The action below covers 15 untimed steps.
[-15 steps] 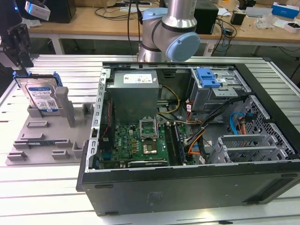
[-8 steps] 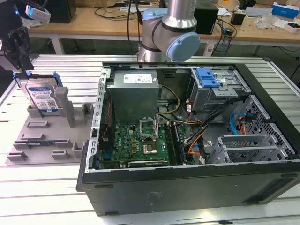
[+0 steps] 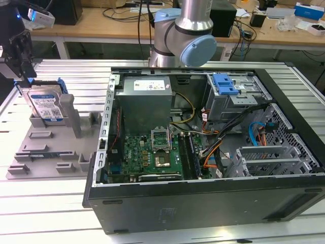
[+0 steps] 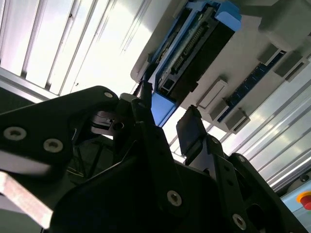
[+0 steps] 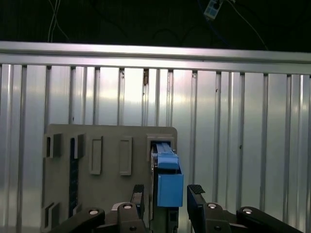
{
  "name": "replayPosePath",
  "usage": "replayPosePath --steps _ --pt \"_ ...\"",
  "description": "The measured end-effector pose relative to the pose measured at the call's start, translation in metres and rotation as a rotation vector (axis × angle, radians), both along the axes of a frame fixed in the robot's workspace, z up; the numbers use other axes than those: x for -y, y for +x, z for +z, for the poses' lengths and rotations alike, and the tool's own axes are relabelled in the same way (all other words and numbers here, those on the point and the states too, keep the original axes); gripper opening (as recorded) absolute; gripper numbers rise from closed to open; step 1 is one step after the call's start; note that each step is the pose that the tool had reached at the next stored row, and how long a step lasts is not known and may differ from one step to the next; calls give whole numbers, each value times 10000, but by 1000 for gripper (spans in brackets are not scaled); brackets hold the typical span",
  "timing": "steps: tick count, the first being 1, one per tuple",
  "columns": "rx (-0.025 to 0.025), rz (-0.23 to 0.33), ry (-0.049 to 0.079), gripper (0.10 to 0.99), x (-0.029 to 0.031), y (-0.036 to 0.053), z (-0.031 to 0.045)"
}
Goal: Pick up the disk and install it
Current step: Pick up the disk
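Within the black tool (image 5: 167, 193), flat blue-framed silver disk (image 3: 45, 104).

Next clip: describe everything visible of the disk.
The disk is a flat silver drive with a white-and-blue label, framed by a blue plastic carrier. It stands upright on edge in a slot of the grey holder, at the exterior view's left, outside the computer case. The open gripper is over it, one finger on each side of its blue top edge, with gaps between in the first wrist view.
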<state>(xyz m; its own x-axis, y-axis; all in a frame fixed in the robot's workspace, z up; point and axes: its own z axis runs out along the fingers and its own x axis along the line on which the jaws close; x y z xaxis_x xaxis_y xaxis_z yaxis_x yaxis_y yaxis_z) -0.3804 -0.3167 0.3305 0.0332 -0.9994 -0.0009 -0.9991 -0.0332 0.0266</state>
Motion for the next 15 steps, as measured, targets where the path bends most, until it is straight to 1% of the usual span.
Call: replayPosePath --steps 15 --pt "-2 9 0 482 -5 -18 -112"
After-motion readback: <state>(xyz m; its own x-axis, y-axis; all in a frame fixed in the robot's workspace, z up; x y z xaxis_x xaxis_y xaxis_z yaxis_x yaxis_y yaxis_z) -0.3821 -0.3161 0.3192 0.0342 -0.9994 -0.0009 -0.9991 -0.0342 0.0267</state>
